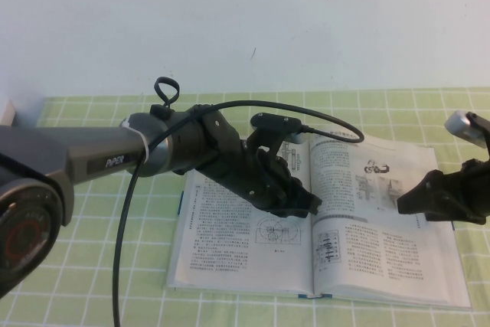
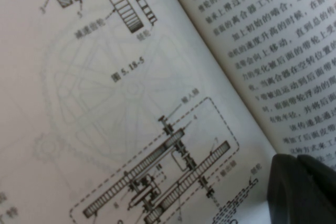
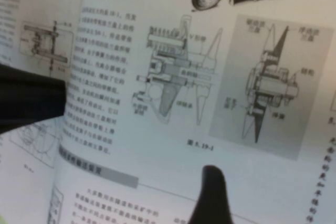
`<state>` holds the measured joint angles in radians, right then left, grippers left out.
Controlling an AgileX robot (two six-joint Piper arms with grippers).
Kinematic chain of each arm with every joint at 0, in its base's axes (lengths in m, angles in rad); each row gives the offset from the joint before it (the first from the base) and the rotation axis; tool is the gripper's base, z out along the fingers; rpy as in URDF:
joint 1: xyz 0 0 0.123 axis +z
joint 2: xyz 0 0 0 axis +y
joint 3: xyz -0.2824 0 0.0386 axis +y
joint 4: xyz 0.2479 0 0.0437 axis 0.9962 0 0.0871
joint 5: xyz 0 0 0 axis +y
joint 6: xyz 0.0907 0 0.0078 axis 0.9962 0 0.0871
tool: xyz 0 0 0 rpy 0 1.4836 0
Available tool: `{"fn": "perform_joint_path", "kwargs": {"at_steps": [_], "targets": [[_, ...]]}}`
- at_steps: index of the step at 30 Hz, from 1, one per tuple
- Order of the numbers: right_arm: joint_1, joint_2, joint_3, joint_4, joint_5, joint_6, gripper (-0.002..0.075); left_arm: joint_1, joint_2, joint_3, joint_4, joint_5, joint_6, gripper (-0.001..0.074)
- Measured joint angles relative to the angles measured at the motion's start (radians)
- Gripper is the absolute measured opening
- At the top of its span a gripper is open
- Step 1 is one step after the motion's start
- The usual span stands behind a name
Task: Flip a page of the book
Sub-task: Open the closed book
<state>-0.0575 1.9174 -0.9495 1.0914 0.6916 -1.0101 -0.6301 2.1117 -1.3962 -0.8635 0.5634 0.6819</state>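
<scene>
Pressing left tool (image 1: 306, 206) on open book (image 1: 383, 250); right tool (image 1: 406, 203) above page (image 1: 383, 181).

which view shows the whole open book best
The high view: the book lies open on the checked tablecloth, both pages and edges visible, left gripper over its middle, right gripper over its right page. Each wrist view shows only a close patch of print and diagrams.

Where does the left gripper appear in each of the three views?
High view: left gripper over the book near its central fold.
Left wrist view: one dark fingertip at the corner.
Right wrist view: dark shape at one edge, likely it.
Shared landmark: the fold.
Right gripper: over the right page.
</scene>
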Motion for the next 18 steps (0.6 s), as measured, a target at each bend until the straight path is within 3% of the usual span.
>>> {"fn": "perform_joint_path", "kwargs": {"at_steps": [18], "targets": [[0.0,0.017,0.0,0.099,0.04,-0.024,0.0513,0.002,0.002,0.0,0.0,0.002,0.0,-0.0004]]}}
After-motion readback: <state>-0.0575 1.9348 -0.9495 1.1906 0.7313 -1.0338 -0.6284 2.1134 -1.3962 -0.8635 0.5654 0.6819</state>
